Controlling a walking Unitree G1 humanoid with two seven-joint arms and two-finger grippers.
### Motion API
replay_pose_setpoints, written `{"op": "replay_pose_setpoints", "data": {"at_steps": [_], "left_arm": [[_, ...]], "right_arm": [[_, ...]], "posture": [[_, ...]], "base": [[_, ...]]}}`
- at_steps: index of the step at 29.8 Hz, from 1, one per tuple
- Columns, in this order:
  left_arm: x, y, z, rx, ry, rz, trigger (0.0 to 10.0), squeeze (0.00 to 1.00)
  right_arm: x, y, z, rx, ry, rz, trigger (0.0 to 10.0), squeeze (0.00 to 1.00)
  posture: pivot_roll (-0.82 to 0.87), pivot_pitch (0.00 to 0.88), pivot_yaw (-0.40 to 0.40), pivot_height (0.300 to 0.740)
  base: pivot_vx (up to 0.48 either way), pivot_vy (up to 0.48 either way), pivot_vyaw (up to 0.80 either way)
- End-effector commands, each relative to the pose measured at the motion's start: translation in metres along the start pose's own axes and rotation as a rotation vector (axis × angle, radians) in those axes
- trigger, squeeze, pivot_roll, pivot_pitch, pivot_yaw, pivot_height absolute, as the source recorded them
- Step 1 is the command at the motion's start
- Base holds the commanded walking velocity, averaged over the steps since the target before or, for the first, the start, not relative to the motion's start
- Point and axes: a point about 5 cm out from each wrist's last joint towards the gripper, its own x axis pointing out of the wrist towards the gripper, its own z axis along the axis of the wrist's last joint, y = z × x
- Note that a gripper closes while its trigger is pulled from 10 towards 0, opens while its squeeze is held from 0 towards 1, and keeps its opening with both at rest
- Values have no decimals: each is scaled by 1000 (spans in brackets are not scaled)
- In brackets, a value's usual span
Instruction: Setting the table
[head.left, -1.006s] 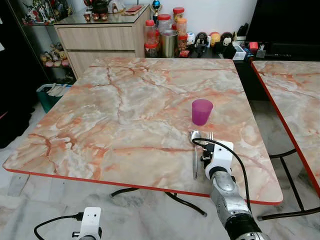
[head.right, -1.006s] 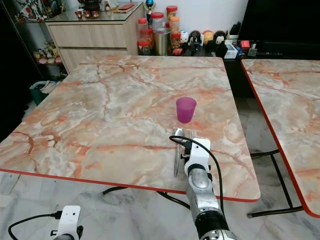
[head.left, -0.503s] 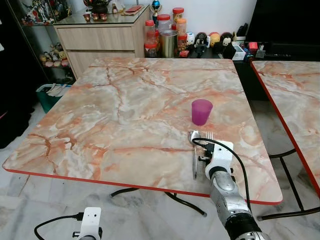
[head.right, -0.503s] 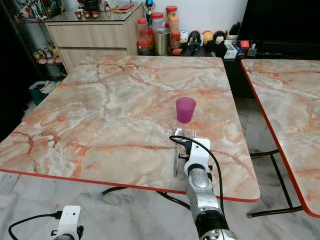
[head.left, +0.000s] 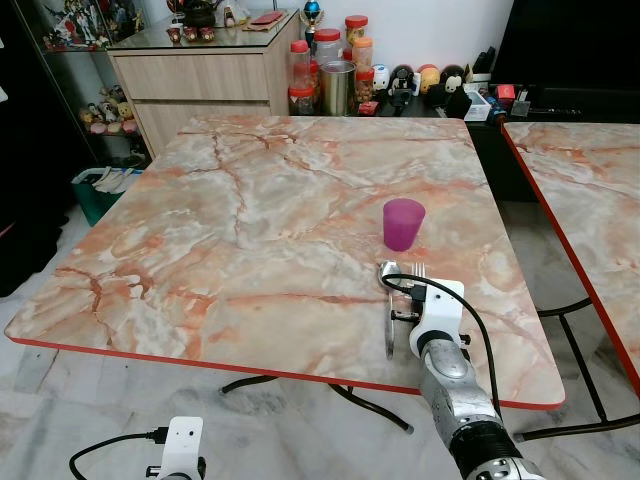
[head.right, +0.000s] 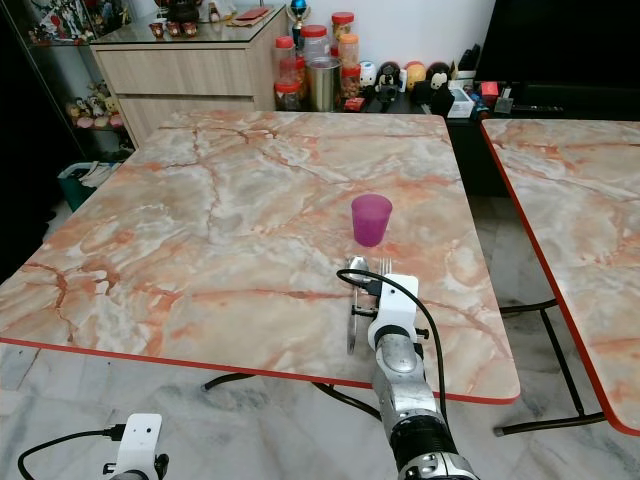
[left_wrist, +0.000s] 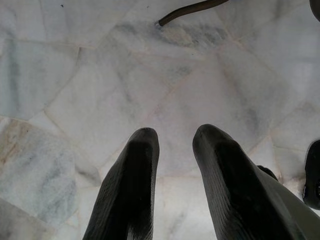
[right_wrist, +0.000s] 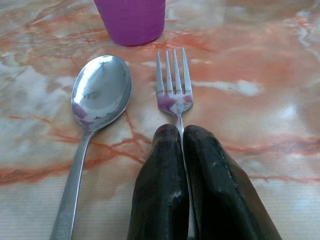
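A steel fork (right_wrist: 172, 80) lies flat on the marble table (head.left: 250, 230), its handle pinched between the fingertips of my right gripper (right_wrist: 181, 131), which is shut on it near the table's front right. Parallel to the fork, on its left, lies a steel spoon (right_wrist: 100, 95) (head.left: 388, 305). Just beyond both stands an upright purple cup (head.left: 403, 222) (right_wrist: 131, 17). My left gripper (left_wrist: 172, 140) hangs open below the table edge over the floor, holding nothing.
A second marble table (head.left: 590, 200) stands to the right across a narrow gap. Jars, a steel canister and figurines (head.left: 340, 75) crowd a low shelf behind the table's far edge, beside a wooden cabinet (head.left: 200, 80). Pale marble floor tiles (left_wrist: 125, 75) lie below.
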Motion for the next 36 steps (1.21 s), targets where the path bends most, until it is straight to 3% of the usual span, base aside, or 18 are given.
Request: {"op": "replay_pose_setpoints", "data": {"at_steps": [1,7,8,9,24,36], "left_arm": [[-1,1,-4,4,23,-3,10000,0],[0,1,-3,8,19,-5,10000,0],[0,1,-3,9,18,-6,10000,0],[0,1,-2,12,16,-9,10000,0],[0,0,-2,5,14,-8,10000,0],[0,1,-1,-3,1,-3,10000,0]], "right_arm": [[0,0,-7,-3,42,-14,0,0],[1,-1,2,-13,-14,-28,0,0],[1,0,3,-11,-25,-27,8000,0],[0,0,8,-24,-58,-28,10000,0],[-6,3,44,-10,-327,-21,10000,0],[-9,7,47,0,-365,10,10000,0]], "posture": [[-8,0,30,740],[-12,0,37,740],[-12,0,37,740],[-15,0,41,740],[-8,0,36,740],[-14,0,29,740]], "base": [[0,0,0],[0,0,0],[0,0,0],[0,0,0],[0,0,0],[0,-266,0]]}}
